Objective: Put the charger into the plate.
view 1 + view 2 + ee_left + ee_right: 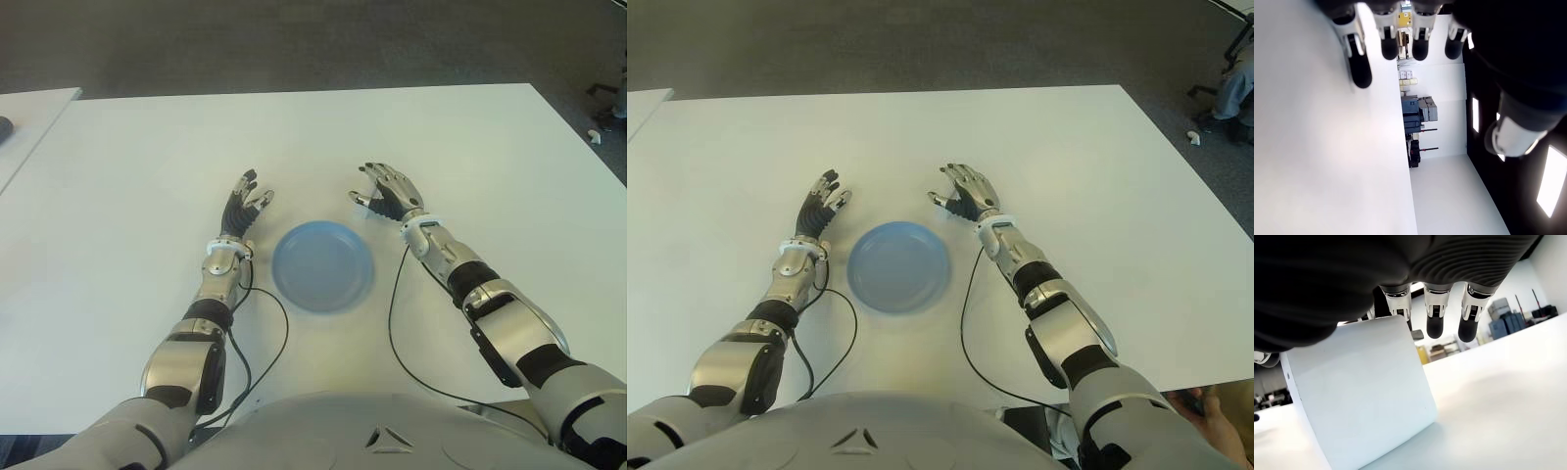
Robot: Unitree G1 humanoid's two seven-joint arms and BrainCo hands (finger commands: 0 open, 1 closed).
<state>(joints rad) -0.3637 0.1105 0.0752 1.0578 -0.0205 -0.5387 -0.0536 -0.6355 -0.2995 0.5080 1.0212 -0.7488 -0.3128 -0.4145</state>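
Charger under the right hand, plate empty

Charger (1359,396), a smooth white block with rounded corners, fills the lower left of the right wrist view, standing on the white table (137,166); the eye views hide it beneath the right hand (390,193), centre of frame, whose fingers (1434,318) hang loosely curved above it, not visibly gripping. Round blue plate (322,265) sits below, between both arms. Left hand (245,208), left of the plate, shows extended fingers holding nothing

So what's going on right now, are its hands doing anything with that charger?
Right hand over the white charger beyond the blue plate, grip not confirmed. Left hand open, idle left of the plate. Plate empty, path clear.
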